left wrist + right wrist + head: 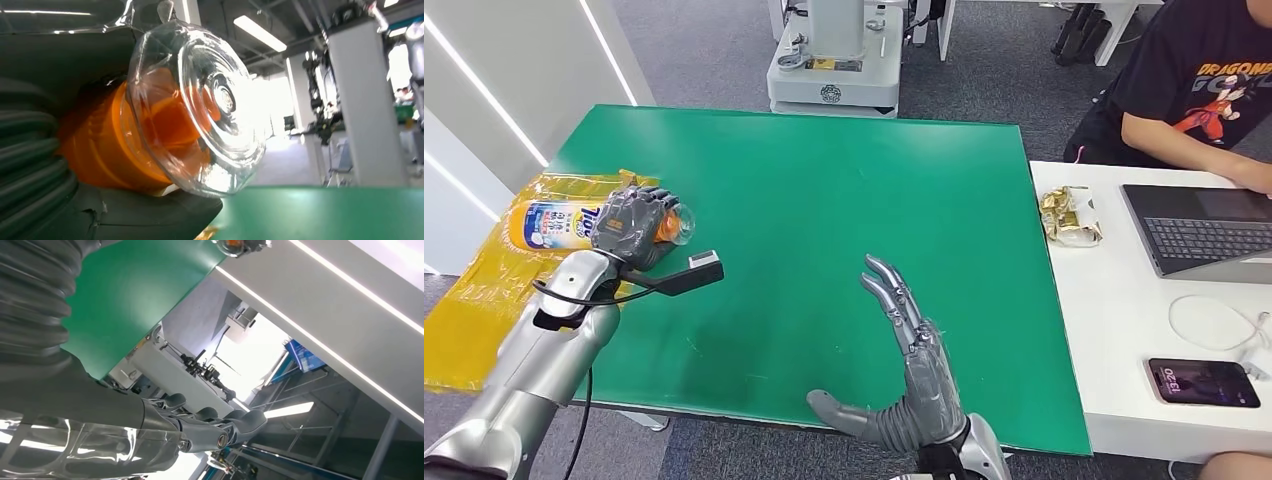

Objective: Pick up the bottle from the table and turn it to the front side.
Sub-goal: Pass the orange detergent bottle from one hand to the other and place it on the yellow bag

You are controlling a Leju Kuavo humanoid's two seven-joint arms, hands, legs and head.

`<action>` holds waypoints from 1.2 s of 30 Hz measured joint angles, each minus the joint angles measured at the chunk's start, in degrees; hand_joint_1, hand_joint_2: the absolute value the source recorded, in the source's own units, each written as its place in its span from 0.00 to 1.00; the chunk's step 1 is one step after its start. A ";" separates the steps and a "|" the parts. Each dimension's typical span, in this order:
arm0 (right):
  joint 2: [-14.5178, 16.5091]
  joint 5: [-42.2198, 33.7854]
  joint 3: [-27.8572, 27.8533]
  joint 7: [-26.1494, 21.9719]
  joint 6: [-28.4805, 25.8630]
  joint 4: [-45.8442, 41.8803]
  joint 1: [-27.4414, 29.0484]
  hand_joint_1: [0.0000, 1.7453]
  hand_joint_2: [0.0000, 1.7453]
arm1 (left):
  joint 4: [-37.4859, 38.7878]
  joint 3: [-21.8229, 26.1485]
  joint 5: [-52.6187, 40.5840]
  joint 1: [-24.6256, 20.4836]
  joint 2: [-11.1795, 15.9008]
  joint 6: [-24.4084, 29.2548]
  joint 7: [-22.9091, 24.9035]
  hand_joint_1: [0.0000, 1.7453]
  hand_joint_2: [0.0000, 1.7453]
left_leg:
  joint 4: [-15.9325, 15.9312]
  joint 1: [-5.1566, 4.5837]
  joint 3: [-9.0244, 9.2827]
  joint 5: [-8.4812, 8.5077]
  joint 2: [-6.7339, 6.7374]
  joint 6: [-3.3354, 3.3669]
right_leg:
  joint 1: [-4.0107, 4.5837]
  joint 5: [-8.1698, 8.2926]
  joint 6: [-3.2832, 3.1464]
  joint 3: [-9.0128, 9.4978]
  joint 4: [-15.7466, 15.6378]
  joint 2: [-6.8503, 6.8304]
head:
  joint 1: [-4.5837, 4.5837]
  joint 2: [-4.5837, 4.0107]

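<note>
Gripping the bottle over yellow bags, left hand; right hand spread, empty.

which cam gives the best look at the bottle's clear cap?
Left wrist view: the clear cap sits close up over the orange neck, next to the left hand. In the head view it is small, poking out past that hand's fingers. The right wrist view catches only a sliver at the frame edge.

At three o'clock, a white side desk carries a laptop, phone, white cable and gold wrapper; a person sits there.
</note>
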 joint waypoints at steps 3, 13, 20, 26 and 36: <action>0.00 -0.52 0.00 -0.43 0.10 -0.09 0.01 0.00 1.00 | 4.44 -0.69 -0.79 -0.82 -0.30 0.18 -0.62 1.00 1.00 | 0.00 0.00 -0.01 0.00 0.00 0.00 | 0.00 0.00 0.00 0.00 0.00 0.02 | 0.00 0.00; 0.00 -2.85 0.09 -1.43 -0.60 0.61 -1.40 0.00 1.00 | 21.63 -3.38 -4.09 -5.10 -1.03 -3.13 -2.15 1.00 1.00 | 0.00 0.00 -0.01 0.00 0.01 0.00 | 0.00 0.01 -0.01 0.00 0.02 0.02 | -0.01 0.00; 0.00 -4.15 0.41 -2.45 0.10 2.11 -3.14 0.00 1.00 | 26.59 -4.03 -5.12 -5.14 -0.87 -1.43 -3.33 1.00 1.00 | -0.01 0.01 -0.06 0.00 -0.03 0.00 | 0.00 0.00 -0.01 0.00 0.03 -0.01 | 0.00 0.00; 0.14 -5.08 1.03 -3.37 1.48 3.18 -4.85 0.00 1.00 | 27.64 -4.12 -6.07 -4.94 -0.41 -0.72 -4.26 0.95 1.00 | -0.01 0.01 -0.06 0.01 -0.03 -0.01 | 0.00 0.01 -0.01 0.00 0.03 -0.01 | 0.01 0.00; 0.79 -6.63 1.25 -4.31 1.53 5.13 -6.83 0.00 1.00 | 28.69 -4.12 -6.43 -4.73 -0.02 -0.11 -3.55 0.00 1.00 | -0.02 0.00 -0.05 0.03 -0.05 -0.02 | 0.00 0.01 -0.01 0.03 0.04 -0.04 | 0.00 0.00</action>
